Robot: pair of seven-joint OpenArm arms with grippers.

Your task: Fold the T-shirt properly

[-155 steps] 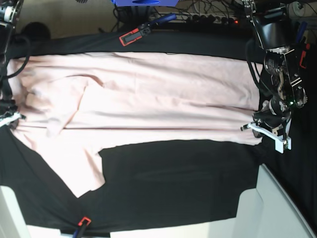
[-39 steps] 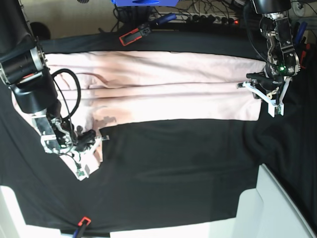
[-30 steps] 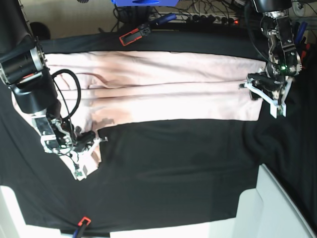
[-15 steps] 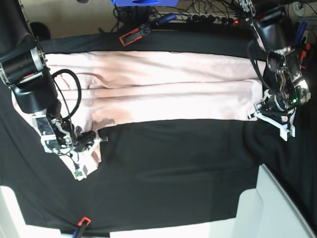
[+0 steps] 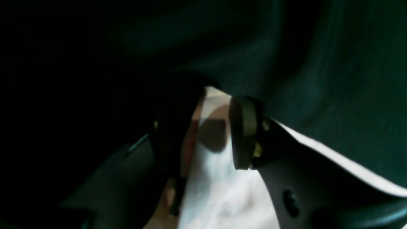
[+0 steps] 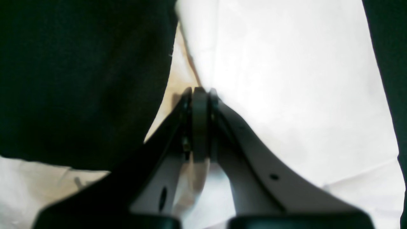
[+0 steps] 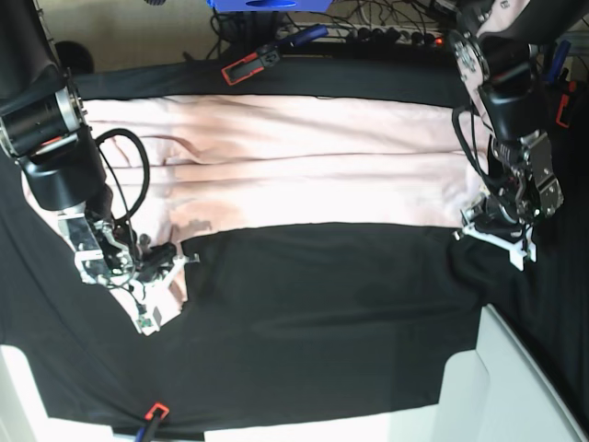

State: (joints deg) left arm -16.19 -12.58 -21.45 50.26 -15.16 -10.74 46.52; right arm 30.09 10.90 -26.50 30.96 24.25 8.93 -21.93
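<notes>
Since the earlier frame our left gripper (image 7: 494, 230) has dropped to the T-shirt (image 7: 313, 166) hem corner, jaws apart astride it, T-shirt stretched across the black table cover (image 7: 322, 322), right gripper (image 7: 152, 276) pinching the sleeve; we should clamp fully before lifting together.

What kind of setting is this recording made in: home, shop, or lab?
Most likely a robotics lab bench. A black cloth is clipped over the table with an orange-jawed clamp, a power strip and loose cables run behind it, and a pink T-shirt lies spread between two arms.
</notes>
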